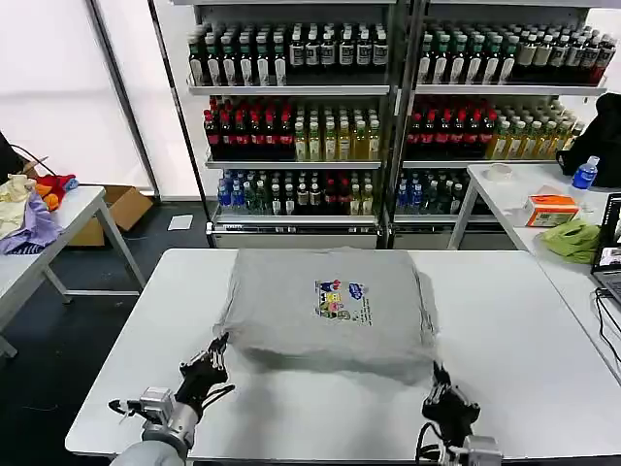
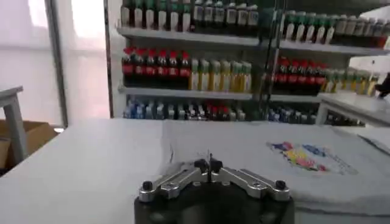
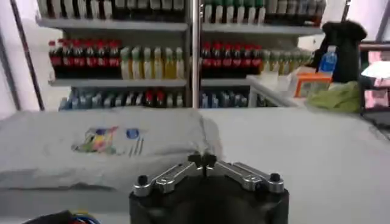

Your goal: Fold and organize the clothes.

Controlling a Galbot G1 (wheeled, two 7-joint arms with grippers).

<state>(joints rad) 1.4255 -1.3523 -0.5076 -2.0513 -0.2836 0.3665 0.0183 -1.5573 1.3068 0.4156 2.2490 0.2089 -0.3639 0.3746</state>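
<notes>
A large grey T-shirt (image 1: 291,316) is stretched out with its near edge lifted in the middle of the white table (image 1: 529,335), its small colourful chest print (image 1: 340,299) facing up. My left gripper (image 1: 219,346) sits shut at the shirt's near left corner, tips pinching the cloth edge. My right gripper (image 1: 439,377) is shut on the near right corner. In the left wrist view the left gripper (image 2: 208,163) points at the T-shirt (image 2: 256,149). In the right wrist view the right gripper (image 3: 201,159) meets the T-shirt (image 3: 55,152) at its corner. Each pair of tips pinches a near corner of the shirt.
Shelves of bottles (image 1: 320,107) stand behind the table. A side table at the left holds yellow, purple and red garments (image 1: 29,209). The right table carries an olive-green cloth (image 1: 572,238), an orange box (image 1: 551,209) and a laptop (image 1: 611,257). Bare tabletop surrounds the shirt.
</notes>
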